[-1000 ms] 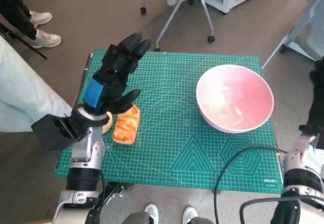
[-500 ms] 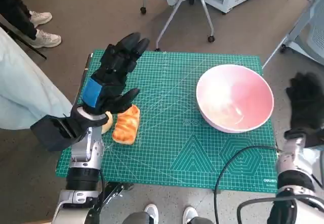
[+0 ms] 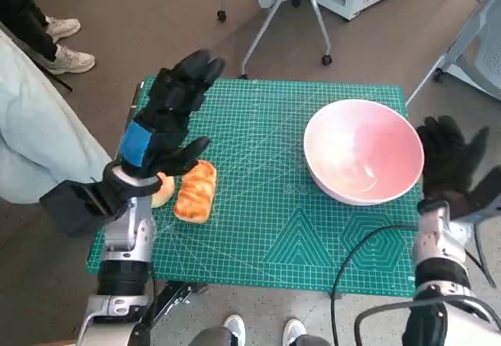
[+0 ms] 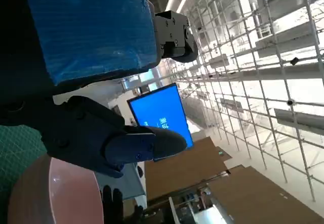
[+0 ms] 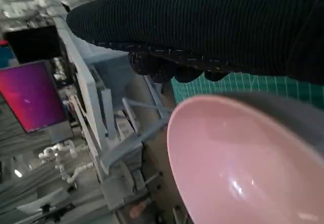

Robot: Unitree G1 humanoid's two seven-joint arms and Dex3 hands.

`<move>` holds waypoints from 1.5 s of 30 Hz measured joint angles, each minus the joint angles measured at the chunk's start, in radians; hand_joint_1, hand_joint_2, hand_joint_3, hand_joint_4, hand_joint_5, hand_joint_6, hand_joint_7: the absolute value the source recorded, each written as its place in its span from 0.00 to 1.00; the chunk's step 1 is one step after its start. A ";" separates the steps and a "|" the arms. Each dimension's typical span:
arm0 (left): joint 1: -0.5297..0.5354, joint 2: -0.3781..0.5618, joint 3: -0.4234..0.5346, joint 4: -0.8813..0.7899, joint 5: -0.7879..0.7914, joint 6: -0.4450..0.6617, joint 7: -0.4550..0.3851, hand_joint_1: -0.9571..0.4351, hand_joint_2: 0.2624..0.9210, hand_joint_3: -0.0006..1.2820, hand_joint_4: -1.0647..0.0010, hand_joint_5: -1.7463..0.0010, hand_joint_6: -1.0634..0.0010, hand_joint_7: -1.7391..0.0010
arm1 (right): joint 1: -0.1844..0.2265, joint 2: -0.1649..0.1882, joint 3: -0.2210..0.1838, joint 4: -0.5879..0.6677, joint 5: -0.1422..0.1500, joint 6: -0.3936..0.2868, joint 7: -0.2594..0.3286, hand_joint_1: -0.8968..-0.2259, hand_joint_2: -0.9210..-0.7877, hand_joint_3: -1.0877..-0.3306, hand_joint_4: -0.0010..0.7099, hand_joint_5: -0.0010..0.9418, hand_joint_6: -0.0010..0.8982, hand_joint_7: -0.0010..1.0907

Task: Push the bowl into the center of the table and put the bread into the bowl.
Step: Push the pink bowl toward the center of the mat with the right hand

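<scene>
Bowl (image 3: 363, 151): pink, upright on the right half of the mat, its rim close to the mat's right edge; nothing in it. It also shows in the right wrist view (image 5: 238, 163) and, in part, in the left wrist view (image 4: 50, 196).
Mat (image 3: 266, 205): green cutting mat with a white grid, covering the table.
Left hand (image 3: 166, 119): raised above the mat's left side, fingers spread and pointing away from the robot, holding nothing; the thumb is well clear of the bread.
Right hand (image 3: 448, 162): gloved, just beside the bowl's right rim, past the mat's right edge, fingers apart and empty; whether it touches the rim cannot be told.
Bread (image 3: 195, 192): golden, oblong, lying on the mat's left part, well apart from the bowl.
Bun (image 3: 162, 189): pale and round, just left of the bread, partly hidden by the left wrist.
</scene>
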 measured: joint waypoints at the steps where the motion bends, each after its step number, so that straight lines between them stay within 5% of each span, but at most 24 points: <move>1: 0.004 0.001 0.001 -0.004 -0.001 0.001 0.000 0.28 1.00 0.36 1.00 0.81 1.00 0.72 | -0.004 0.001 0.002 0.000 -0.001 0.003 -0.002 0.50 0.00 0.26 0.20 0.01 0.22 0.18; 27: 0.061 0.026 0.019 -0.073 -0.005 0.041 0.028 0.29 1.00 0.37 1.00 0.81 1.00 0.72 | -0.056 0.096 0.072 0.000 -0.095 -0.003 0.002 0.41 0.00 0.27 0.25 0.01 0.23 0.16; 45: 0.091 0.036 0.019 -0.122 -0.003 0.081 0.052 0.31 1.00 0.37 0.99 0.82 1.00 0.72 | -0.100 0.200 -0.003 0.006 -0.031 0.031 0.024 0.46 0.00 0.32 0.27 0.01 0.26 0.16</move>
